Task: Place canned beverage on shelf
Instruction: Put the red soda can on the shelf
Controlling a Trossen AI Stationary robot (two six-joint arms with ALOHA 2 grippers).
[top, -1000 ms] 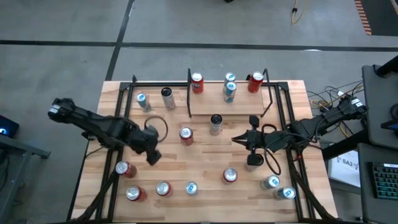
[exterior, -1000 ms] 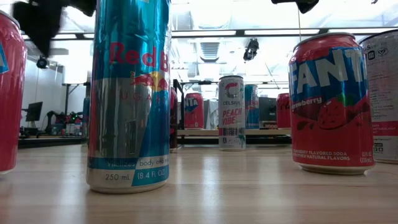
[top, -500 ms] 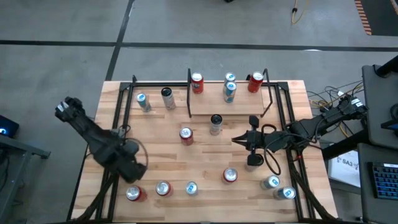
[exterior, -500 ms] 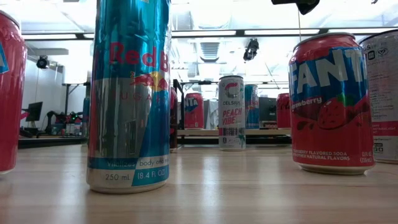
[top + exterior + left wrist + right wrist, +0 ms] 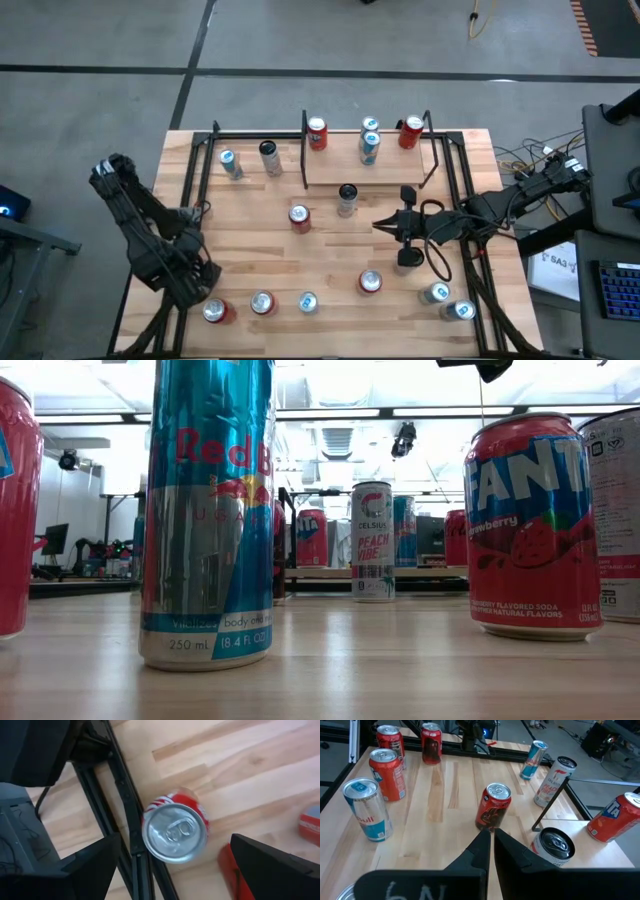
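From above, the left gripper (image 5: 197,290) has swung from the left part of the table down to the lower left of the frame within the last second, and now hangs just above the red can (image 5: 213,311) at the table's front left corner. Its fingers stand wide apart and hold nothing. That reads as a lineup for picking this can, so the carry to the shelf has not begun. The shelf (image 5: 335,175) sits at the upper centre of the frame with four cans already on it. The right gripper (image 5: 385,225) waits right of centre, unmoved, fingers together and empty.

The low view is unchanged over the half second: a tall blue can (image 5: 207,510) fills the left, a red Fanta can (image 5: 532,525) the right, and a white Celsius can (image 5: 372,541) stands at centre. Behind them are ceiling strip lights and a workshop room.

In the left wrist view the red can's silver lid sits at frame centre between the two dark fingers (image 5: 90,870), close beside a black frame rail (image 5: 122,805).

The right wrist view shows the shut fingers pointing over the pale butcher-block table (image 5: 440,810) toward a dark red can (image 5: 492,812).
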